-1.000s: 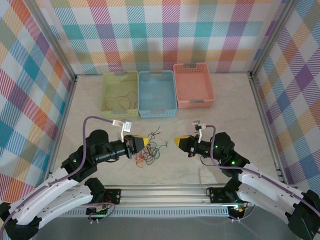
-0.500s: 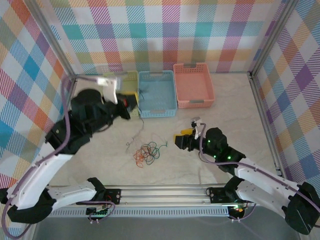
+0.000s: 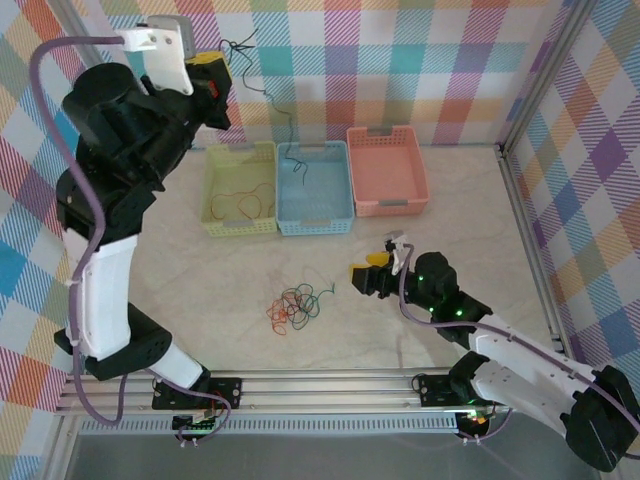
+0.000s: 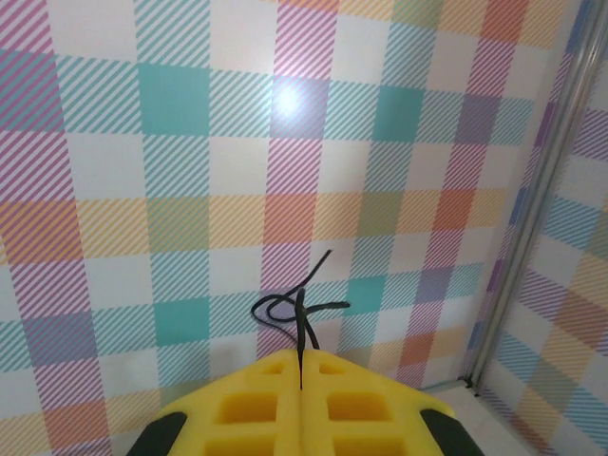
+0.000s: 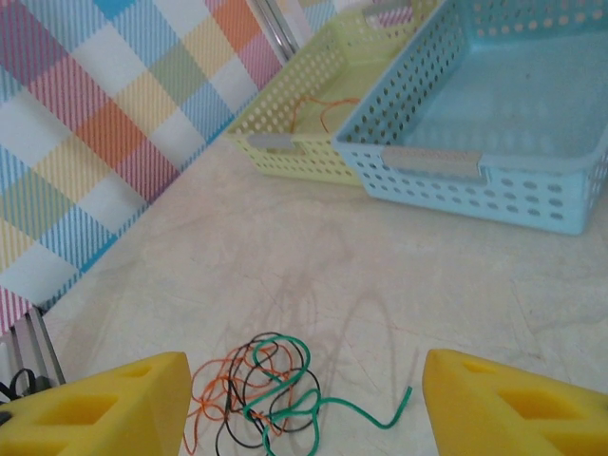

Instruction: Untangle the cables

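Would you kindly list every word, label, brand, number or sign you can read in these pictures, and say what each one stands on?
No readable text anywhere.
Green basket, blue basket, pink basket: no labels.
Walls: plaid pattern only, no signs.
Cable pile and black cable: no markings visible.

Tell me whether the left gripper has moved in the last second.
Yes. The left gripper has swung from the cable tangle up and away, beyond the yellow-green basket, shut on a black cable.
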Robot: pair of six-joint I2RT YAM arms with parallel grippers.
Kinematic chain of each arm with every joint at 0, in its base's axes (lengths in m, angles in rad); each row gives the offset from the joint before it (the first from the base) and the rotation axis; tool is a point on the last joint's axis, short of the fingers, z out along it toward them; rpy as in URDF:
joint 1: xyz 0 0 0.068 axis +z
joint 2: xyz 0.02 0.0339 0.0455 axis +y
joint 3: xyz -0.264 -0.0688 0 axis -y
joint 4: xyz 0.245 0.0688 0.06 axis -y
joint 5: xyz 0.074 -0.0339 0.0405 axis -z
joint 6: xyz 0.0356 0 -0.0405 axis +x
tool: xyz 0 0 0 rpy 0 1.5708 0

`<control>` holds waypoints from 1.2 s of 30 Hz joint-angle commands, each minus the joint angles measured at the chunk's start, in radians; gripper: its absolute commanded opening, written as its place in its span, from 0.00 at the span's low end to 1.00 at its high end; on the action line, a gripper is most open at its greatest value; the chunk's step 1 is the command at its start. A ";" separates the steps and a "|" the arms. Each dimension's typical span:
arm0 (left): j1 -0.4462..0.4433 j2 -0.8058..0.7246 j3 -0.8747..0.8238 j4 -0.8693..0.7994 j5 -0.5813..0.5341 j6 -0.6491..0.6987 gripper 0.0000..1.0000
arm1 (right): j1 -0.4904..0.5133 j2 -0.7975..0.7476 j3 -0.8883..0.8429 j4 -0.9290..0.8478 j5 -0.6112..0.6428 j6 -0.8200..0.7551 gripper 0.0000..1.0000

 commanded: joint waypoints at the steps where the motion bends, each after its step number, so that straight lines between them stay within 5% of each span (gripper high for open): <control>1: 0.050 0.063 -0.024 0.119 0.123 0.010 0.00 | -0.016 -0.030 -0.032 0.075 -0.023 -0.029 0.66; 9: 0.156 0.300 0.193 0.146 0.268 -0.112 0.00 | -0.030 -0.089 -0.075 0.110 -0.055 -0.051 0.67; 30: 0.204 0.529 0.171 0.201 0.385 -0.215 0.00 | -0.036 -0.155 -0.117 0.133 -0.054 -0.059 0.76; 36: 0.204 0.561 0.011 0.165 0.385 -0.240 0.00 | -0.036 -0.177 -0.121 0.120 -0.054 -0.066 0.76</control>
